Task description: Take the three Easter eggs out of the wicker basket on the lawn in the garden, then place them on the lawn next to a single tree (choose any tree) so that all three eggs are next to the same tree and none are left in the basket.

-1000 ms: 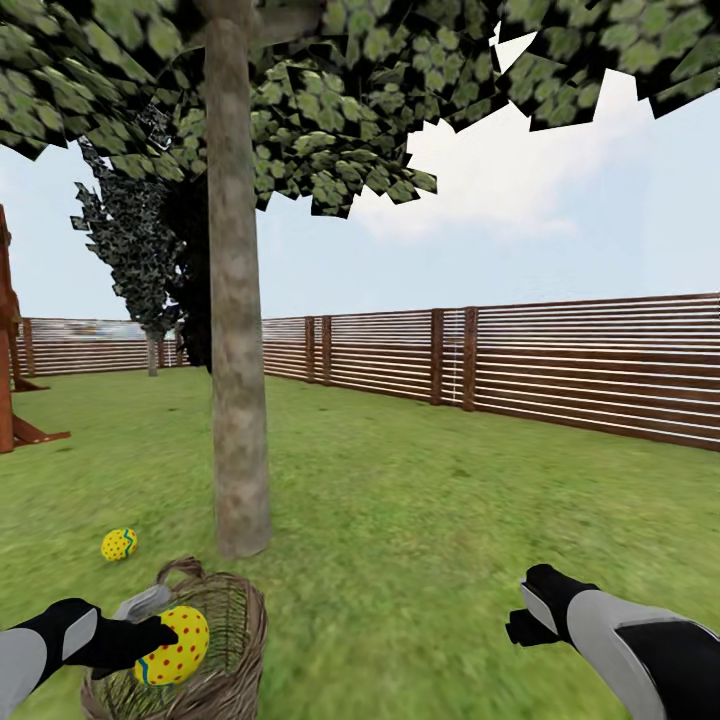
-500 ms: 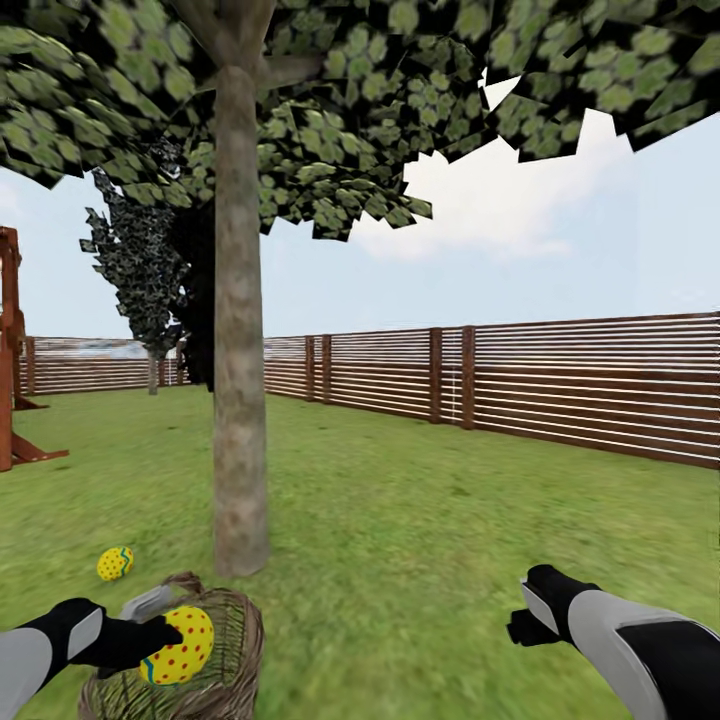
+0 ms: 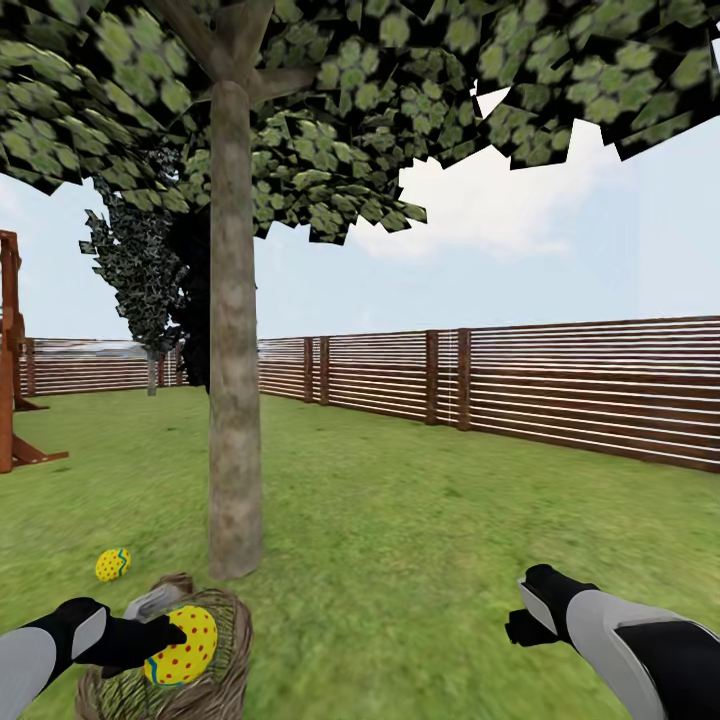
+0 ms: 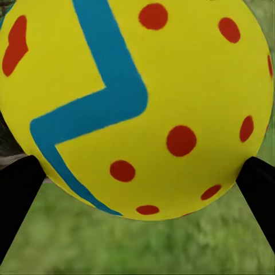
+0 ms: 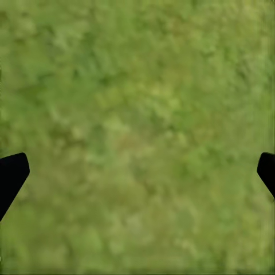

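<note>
My left gripper (image 3: pixel 170 627) is shut on a yellow Easter egg (image 3: pixel 192 644) with red dots and a teal zigzag, held just above the wicker basket (image 3: pixel 228 662) at the lower left. In the left wrist view that egg (image 4: pixel 143 97) sits between the two black fingertips (image 4: pixel 20 189). A second egg (image 3: pixel 113 564) lies on the lawn (image 3: pixel 400 520) left of the tree (image 3: pixel 233 400), whose trunk base stands just behind the basket. The basket's inside is mostly hidden. My right gripper (image 3: pixel 522 615) hangs open over bare grass at the lower right (image 5: pixel 137 172).
A brown slatted fence (image 3: pixel 560 385) runs along the back and right of the garden. A wooden playset (image 3: pixel 10 380) stands at the far left edge, and a dark conical tree (image 3: pixel 140 280) rises behind the trunk. Open grass lies between the two arms.
The camera has tilted up slightly, so the scene sits lower in the picture. My left gripper with the egg has risen a little relative to the basket. The right arm has held still.
</note>
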